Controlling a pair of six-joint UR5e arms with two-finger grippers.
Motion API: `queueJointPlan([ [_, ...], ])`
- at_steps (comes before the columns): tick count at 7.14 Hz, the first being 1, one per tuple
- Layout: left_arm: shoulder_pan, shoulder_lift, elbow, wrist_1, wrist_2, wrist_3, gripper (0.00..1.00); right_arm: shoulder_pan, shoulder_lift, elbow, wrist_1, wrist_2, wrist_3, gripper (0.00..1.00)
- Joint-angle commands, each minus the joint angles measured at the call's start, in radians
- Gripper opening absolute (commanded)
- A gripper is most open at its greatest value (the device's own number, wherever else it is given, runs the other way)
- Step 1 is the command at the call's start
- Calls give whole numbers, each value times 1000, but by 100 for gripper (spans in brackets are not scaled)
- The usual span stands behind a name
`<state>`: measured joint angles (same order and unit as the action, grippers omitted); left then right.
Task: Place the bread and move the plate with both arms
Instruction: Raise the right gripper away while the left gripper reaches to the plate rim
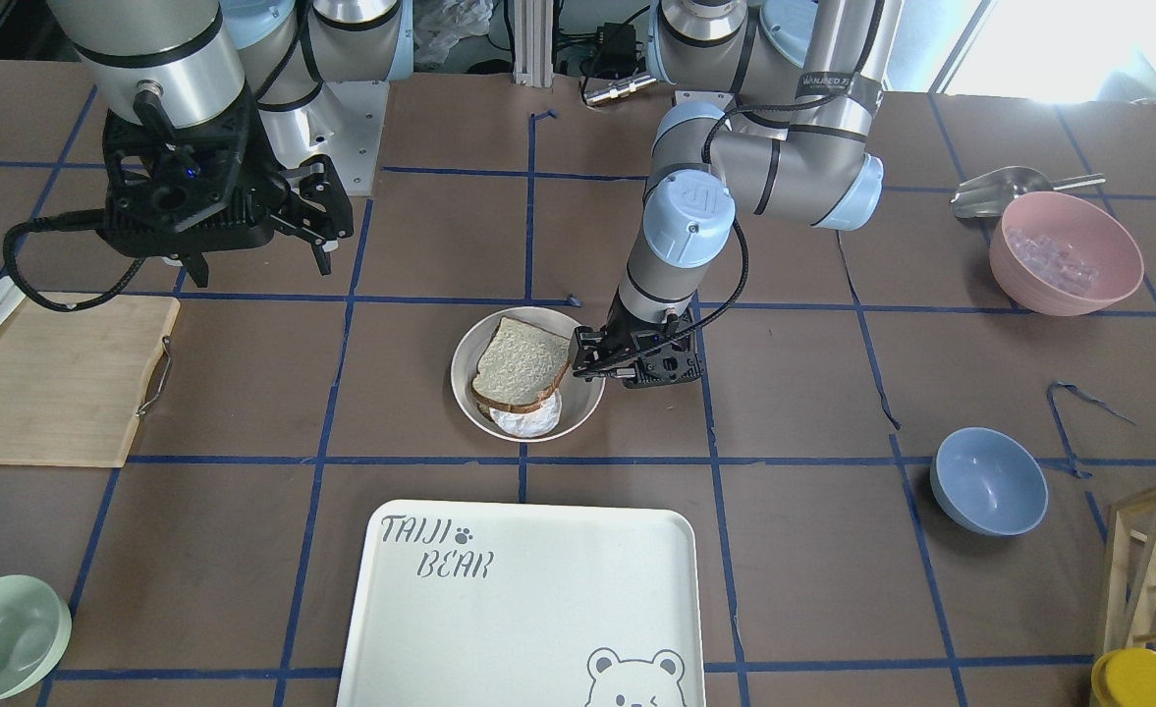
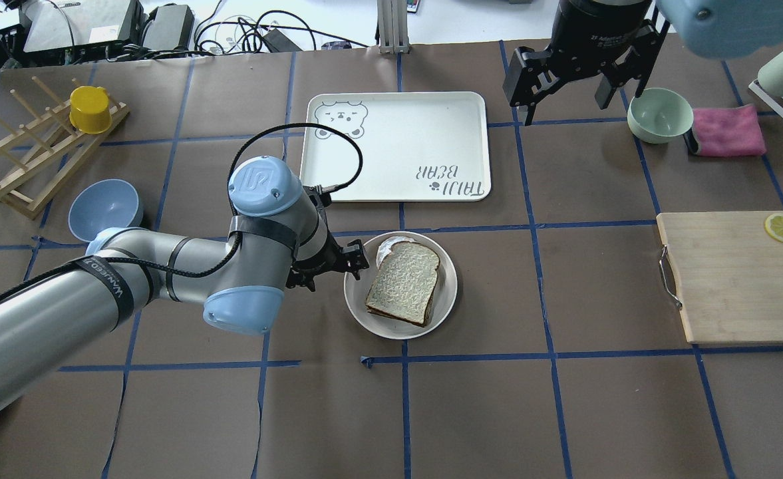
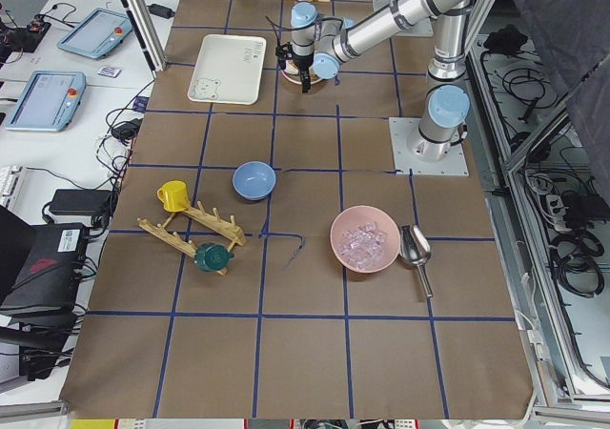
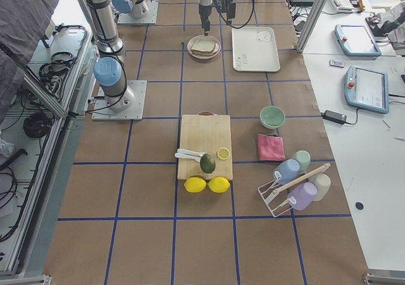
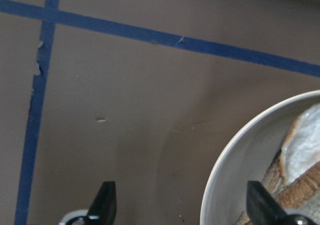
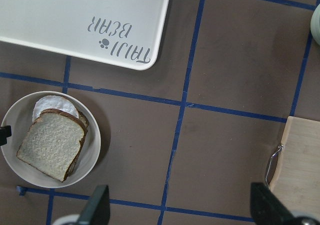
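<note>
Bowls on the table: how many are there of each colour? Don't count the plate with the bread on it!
Pink bowl: 1
Blue bowl: 1
Green bowl: 1
Total: 3 bowls

left arm (image 2: 165,266): silver-grey tubes, light-blue joint caps (image 2: 261,186), black band (image 2: 108,287) with white lettering | cable (image 2: 298,128): black, thin, at wrist | right arm (image 1: 160,69): silver, black ring | right gripper (image 2: 564,110): black, blue light

The bread (image 2: 404,283) looks rough and porous, the plate (image 2: 448,286) smooth, matt.
</note>
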<state>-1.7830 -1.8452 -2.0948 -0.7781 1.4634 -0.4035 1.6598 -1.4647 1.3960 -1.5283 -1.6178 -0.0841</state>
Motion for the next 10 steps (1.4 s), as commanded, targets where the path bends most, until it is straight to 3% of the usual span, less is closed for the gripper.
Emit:
queueJointPlan([
  [1, -7, -26, -7, 5, -9, 46, 62, -2, -9, 5, -3, -28, -5, 100],
  [2, -7, -26, -7, 5, -9, 55, 44, 1, -11, 6, -3, -28, -3, 100],
  [3, -6, -19, -5, 6, -11, 64, 15, -2, -11, 11, -4, -28, -3, 100],
  [4, -6, -17, -5, 6, -11, 84, 0, -2, -11, 11, -4, -28, -2, 100],
  [7, 11, 13, 2, 14, -14, 65, 0, -6, -11, 11, -27, -11, 12, 100],
  [10, 137, 34, 56, 26, -185, -26, 0, -17, -14, 11, -58, -11, 3, 100],
])
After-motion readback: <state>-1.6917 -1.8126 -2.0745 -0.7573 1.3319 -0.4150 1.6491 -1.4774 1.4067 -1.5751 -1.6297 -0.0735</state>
